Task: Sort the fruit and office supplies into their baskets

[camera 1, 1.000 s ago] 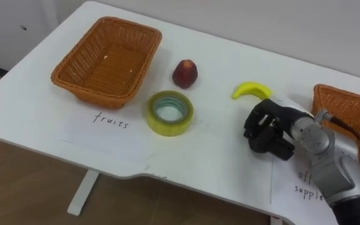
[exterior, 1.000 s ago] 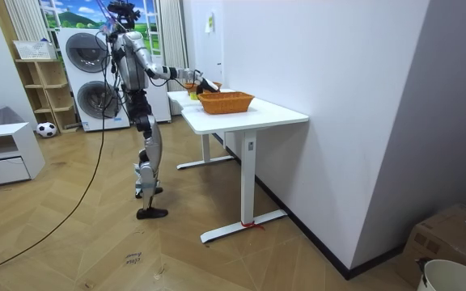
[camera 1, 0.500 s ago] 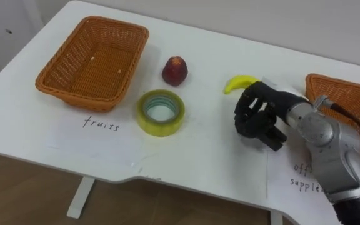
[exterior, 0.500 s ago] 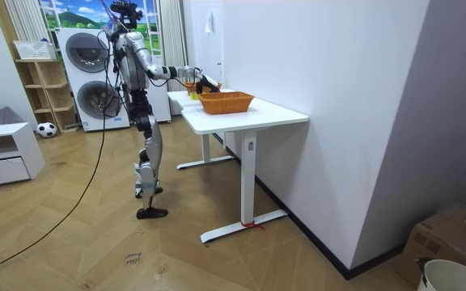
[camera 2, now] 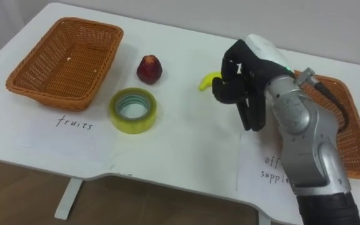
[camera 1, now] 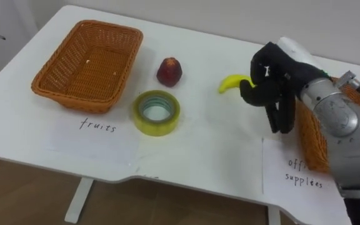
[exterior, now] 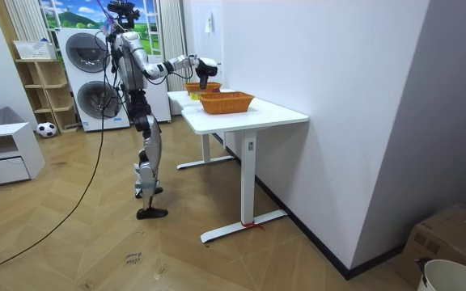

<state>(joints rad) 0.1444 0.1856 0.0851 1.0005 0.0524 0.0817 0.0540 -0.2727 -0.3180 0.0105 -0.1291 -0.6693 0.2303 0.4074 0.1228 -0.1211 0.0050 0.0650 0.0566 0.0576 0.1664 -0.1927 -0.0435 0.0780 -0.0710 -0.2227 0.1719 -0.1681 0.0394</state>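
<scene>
Yellow banana (camera 1: 231, 83) is partly masked by the raised right hand (camera 1: 274, 75) — fingers (camera 1: 279, 115) nearly closed, seemingly empty — so it could be knocked aside if the reach is misjudged.

Left basket (camera 1: 86, 62), then tape roll (camera 1: 157, 112) before a fruit (camera 1: 169, 72), banana (camera 1: 232, 83), right basket (camera 2: 349, 134).

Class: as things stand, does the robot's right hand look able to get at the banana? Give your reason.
Probably yes. The right hand hangs nearly closed above the table right beside the banana, fingers pointing down, holding nothing. The tape roll and red fruit lie further left.
</scene>
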